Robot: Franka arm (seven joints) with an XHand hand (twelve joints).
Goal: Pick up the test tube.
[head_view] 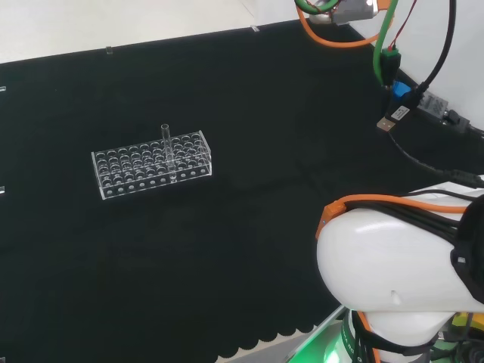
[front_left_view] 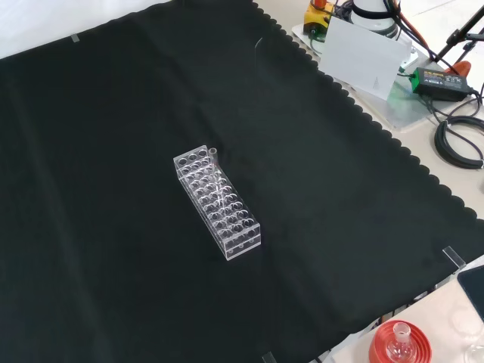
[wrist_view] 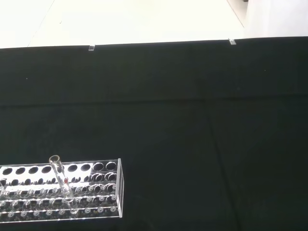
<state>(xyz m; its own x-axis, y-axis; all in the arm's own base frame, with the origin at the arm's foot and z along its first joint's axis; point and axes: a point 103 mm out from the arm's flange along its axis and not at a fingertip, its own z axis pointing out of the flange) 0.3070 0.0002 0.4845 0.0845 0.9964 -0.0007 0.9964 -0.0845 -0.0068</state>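
**Tube upright in rack, lots of free cloth around it**

Hand: not holding the tube; otherwise can't tell its state from these frames. Head view, nearest the camera: the arm's white link (head_view: 397,265) w/ orange trim sits at lower right, well apart from the rack.

Next out, mid-cloth: clear rack (head_view: 153,165) w/ rows of holes, lying flat on the black tabletop (head_view: 249,249). Test tube (head_view: 167,147) stands in it, roughly upright, rim above the rack top, in the rack's right half in head view. Wrist view shows the tube leaning a little, w/ a small red mark partway down (wrist_view: 61,179). Front view: tube is near the middle of the rack's length.

Room: bare cloth on all sides of the rack. Front view: scalloped cloth edge runs down the right side; red ribbed stand (front_left_view: 400,344) w/ a flask sits off the cloth at bottom right. In head view: cables and plugs (head_view: 401,94) at top right, hanging in front of the cloth.
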